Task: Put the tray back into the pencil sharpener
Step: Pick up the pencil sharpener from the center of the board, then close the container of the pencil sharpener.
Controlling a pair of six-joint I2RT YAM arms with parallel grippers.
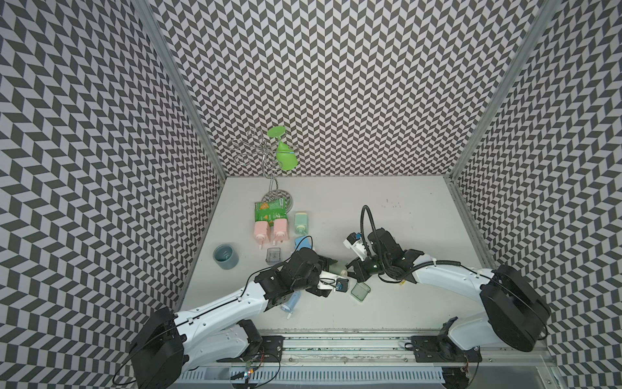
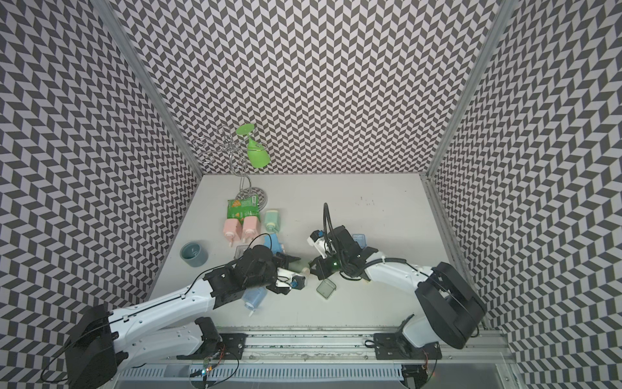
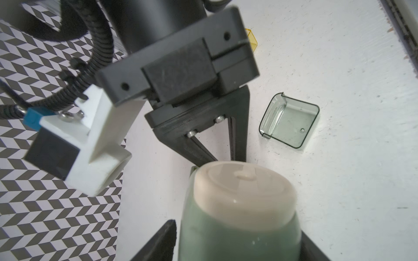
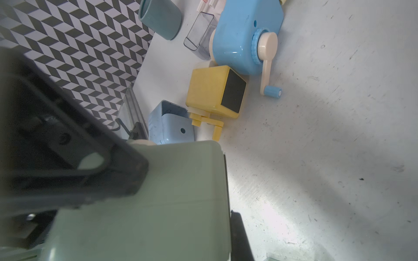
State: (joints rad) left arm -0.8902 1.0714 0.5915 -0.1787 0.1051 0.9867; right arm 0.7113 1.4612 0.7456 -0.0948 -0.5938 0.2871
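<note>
Currently: green sharpener (image 1: 337,268) is mid-desk btwn the two arms, cream end twd the R arm. Both top views show it (image 2: 298,267) bracketed by the claws.

L claw (image 3: 237,232): fingers (image 3: 158,241) flank the green body, one each side, v. close to it. Can't tell from the wrist view whether they press on it or only straddle it.

R claw (image 3: 226,157): fingers drawn together into a narrow V, pointing at the cream end of the green sharpener. Tips are hidden behind that end, so can't tell if they nip any part of it.

Task item: tray (image 3: 290,122), translucent green, lies on the desk (image 1: 387,219) hollow side up, outside the green sharpener. In a top view the tray (image 1: 360,290) is just beside the R claw (image 1: 351,269), on the robot's side of it. L wrist view shows bare desk btwn tray and claw, no contact.

R wrist view, other items: blue crank sharpener (image 4: 246,36), yellow sharpener (image 4: 214,90) just beside it, pale blue sharpener (image 4: 169,124), clear tray (image 4: 199,34), blue-grey cup (image 4: 160,18).
</note>
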